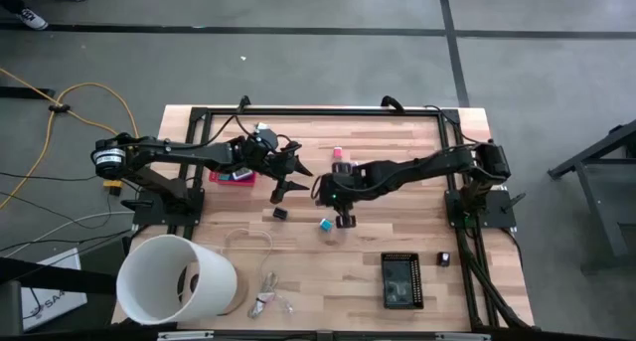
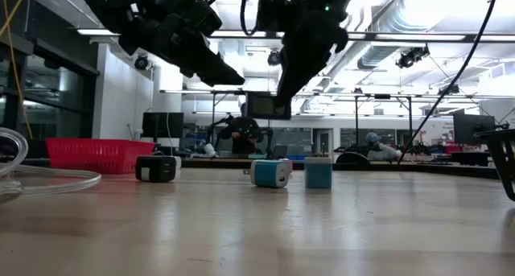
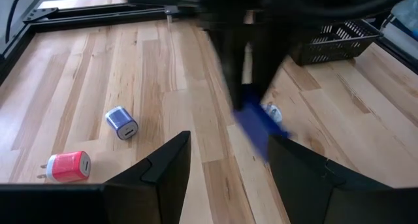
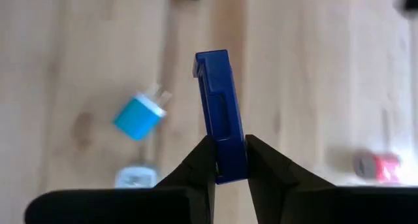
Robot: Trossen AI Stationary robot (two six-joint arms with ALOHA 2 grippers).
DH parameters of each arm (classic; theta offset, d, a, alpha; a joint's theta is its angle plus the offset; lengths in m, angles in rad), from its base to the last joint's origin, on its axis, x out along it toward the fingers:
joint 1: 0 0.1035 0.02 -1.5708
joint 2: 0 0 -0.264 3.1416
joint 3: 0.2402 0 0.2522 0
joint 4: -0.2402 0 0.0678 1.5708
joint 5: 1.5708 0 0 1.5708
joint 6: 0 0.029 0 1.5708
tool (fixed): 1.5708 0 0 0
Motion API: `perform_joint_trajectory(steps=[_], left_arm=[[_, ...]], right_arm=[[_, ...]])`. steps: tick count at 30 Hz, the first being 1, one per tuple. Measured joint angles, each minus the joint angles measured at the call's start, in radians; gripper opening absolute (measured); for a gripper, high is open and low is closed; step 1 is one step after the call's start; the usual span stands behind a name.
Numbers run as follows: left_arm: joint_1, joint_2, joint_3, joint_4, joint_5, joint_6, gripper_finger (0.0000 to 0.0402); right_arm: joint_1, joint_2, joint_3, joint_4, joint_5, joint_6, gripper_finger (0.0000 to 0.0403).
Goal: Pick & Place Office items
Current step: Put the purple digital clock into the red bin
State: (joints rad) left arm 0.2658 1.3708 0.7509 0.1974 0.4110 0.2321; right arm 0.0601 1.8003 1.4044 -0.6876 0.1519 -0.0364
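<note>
Right gripper (image 4: 225,160) clamped on blue block (image 4: 220,106), above table (image 4: 313,87).

Both arms reach in over the middle. The left gripper (image 1: 290,175) is wide apart. The right gripper (image 4: 226,160) is squeezed tight.

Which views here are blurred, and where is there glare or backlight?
Left wrist view: the right arm and its blue piece are smeared. Right wrist view: blue piece sharp, table soft. Low view: ceiling lights backlight both arms into silhouettes.
</note>
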Motion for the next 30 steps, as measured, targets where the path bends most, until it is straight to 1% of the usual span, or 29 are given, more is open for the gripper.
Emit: perform_joint_trajectory(steps=[3, 7, 13, 30], left_arm=[[0.000, 0.000, 0.000, 0.002, 0.000, 0.000, 0.0193], [0.000, 0.000, 0.000, 0.010, 0.000, 0.000, 0.0193], [0.000, 0.000, 0.000, 0.025, 0.000, 0.000, 0.0193], [0.000, 0.000, 0.000, 0.047, 0.000, 0.000, 0.0193]], right_arm=[[-0.026, -0.017, 0.000, -0.011, 0.035, 0.035, 0.0055], [-0.059, -0.034, -0.001, -0.015, 0.056, 0.077, 0.0055], [-0.087, -0.054, 0.000, 0.006, 0.056, 0.141, 0.0055], [-0.048, -0.069, 0.000, 0.055, 0.058, 0.149, 0.0055]])
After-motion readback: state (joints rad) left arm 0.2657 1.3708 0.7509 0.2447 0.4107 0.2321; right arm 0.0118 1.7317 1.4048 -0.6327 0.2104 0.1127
